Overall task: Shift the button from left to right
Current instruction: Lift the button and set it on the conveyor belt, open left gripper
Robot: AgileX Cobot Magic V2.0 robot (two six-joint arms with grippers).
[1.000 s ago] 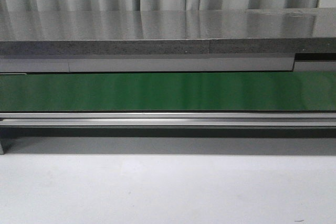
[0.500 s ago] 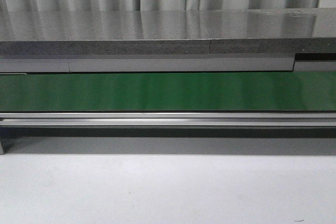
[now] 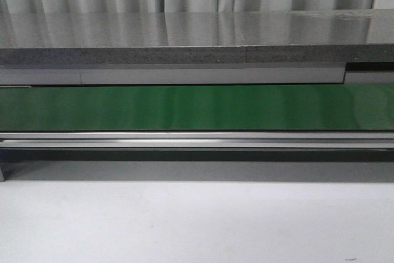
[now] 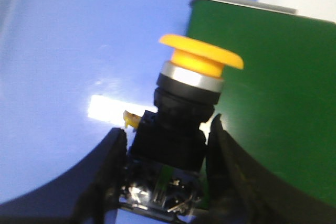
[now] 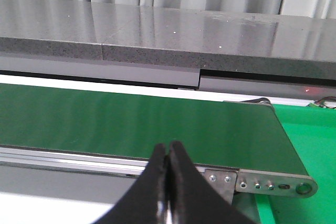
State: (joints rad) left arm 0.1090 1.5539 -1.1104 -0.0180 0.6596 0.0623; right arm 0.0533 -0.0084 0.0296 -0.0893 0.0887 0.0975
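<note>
Left gripper (image 4: pixel 167 174): jaws closed on the black body of the button (image 4: pixel 184 121), orange cap upward, held clear above a blue surface (image 4: pixel 68 51) beside the green belt (image 4: pixel 273 98). Right gripper (image 5: pixel 167 182): jaws pressed together, holding nothing, near the belt's end roller. Neither arm shows in the front view. Step in hand, as judged: carry. Next move calls for travel rightward and a level set-down.

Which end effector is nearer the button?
Left. The left end effector is shut on the button, gripping its black body. The right end effector is shut and holds nothing, facing the side of the green belt, with no button in its view.
</note>
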